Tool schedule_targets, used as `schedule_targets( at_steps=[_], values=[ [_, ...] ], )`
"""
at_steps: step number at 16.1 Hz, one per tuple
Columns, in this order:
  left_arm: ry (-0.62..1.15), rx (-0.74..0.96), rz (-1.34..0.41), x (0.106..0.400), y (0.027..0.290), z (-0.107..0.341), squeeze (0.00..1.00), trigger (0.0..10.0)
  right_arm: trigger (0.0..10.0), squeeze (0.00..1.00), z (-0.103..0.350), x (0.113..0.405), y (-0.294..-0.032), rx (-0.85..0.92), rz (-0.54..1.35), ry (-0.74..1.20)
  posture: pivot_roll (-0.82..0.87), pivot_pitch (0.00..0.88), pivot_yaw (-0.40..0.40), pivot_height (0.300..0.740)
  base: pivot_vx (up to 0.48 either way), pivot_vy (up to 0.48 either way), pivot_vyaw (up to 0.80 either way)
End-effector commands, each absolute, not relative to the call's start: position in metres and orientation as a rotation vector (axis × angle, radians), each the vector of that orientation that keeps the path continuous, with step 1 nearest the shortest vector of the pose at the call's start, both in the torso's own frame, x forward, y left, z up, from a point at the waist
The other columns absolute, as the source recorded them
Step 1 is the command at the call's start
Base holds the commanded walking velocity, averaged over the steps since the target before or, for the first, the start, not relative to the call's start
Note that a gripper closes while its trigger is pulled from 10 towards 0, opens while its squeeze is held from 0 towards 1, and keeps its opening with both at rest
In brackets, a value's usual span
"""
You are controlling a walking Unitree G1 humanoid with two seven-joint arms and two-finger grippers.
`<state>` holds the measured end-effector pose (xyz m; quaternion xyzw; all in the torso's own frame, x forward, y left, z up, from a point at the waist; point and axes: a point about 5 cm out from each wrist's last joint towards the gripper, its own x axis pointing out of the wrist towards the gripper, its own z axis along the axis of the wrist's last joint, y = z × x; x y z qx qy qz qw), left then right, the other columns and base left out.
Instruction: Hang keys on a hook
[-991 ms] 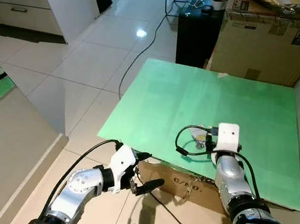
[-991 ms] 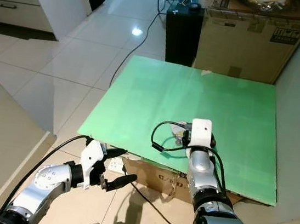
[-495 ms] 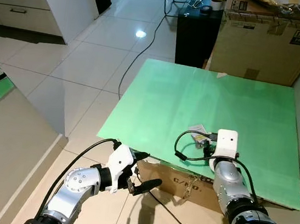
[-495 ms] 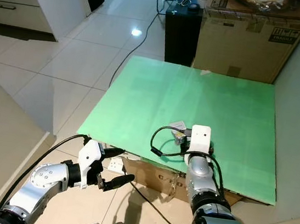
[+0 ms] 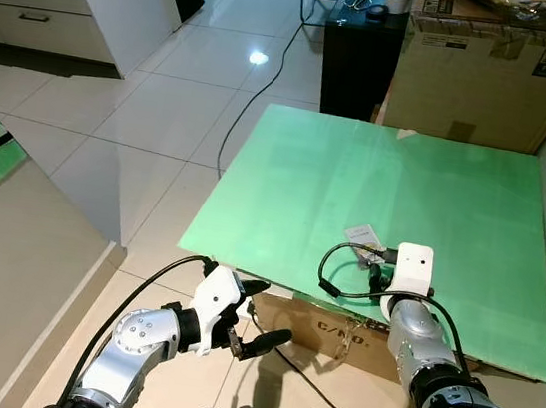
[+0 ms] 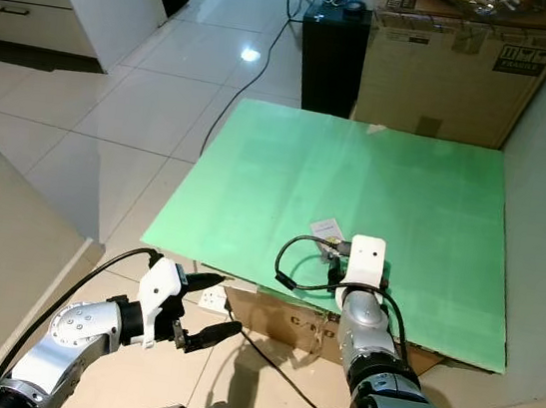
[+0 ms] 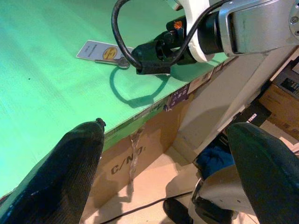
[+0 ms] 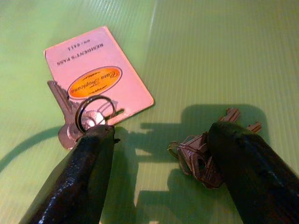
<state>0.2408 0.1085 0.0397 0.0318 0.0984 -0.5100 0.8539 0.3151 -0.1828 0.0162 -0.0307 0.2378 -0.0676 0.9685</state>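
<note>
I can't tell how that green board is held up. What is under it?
Under the near edge of the green board a brown cardboard box shows, printed with black letters. The board hides whatever holds up its middle and far side.

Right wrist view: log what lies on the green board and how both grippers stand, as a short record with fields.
surface: green board laid on a cardboard box
card: white pass card, flat on the board
key on ring: one key with a ring, lying on the card's edge
second keys: small bunch of keys, apart from the card
right gripper: open, low over the board, one finger by each set of keys
left gripper: open, off the board's near edge
</note>
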Motion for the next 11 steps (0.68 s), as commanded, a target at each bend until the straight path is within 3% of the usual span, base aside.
schedule_targets(
  at_steps=[1,4,5,6,7,11],
  values=[
    [0.22,0.079,-1.071,0.2393,0.1136,0.0395,0.0,10.0,10.0,0.0,0.0078,0.3088,-0.1776,-0.042,-0.121,0.522,-0.02,0.166,0.187,0.74,0.0,0.0,0.0],
    [0.22,0.081,-1.076,0.2398,0.113,0.0403,0.0,10.0,10.0,0.0,0.0037,0.3057,-0.1781,-0.029,-0.112,0.554,-0.02,0.169,0.194,0.74,0.0,0.0,0.0],
    [0.22,0.082,-1.078,0.2401,0.1127,0.0408,0.0,10.0,4.7,0.0,0.0034,0.3054,-0.179,-0.023,-0.114,0.559,-0.02,0.168,0.195,0.74,0.0,0.0,0.0],
    [0.22,0.082,-1.079,0.2401,0.1128,0.0409,0.0,10.0,1.8,0.0,0.0032,0.3053,-0.1791,-0.018,-0.114,0.56,-0.02,0.17,0.196,0.74,0.0,0.0,0.0],
    [0.221,0.083,-1.08,0.2401,0.1131,0.041,0.0,10.0,0.0,0.0,0.0024,0.3048,-0.1791,-0.013,-0.111,0.568,-0.02,0.17,0.198,0.74,0.0,0.0,0.0],
    [0.221,0.086,-1.086,0.2419,0.1115,0.042,0.0,10.0,0.0,0.0,0.0018,0.3045,-0.1758,-0.003,-0.088,0.569,-0.02,0.172,0.203,0.74,0.0,0.0,0.0]
  ],
)
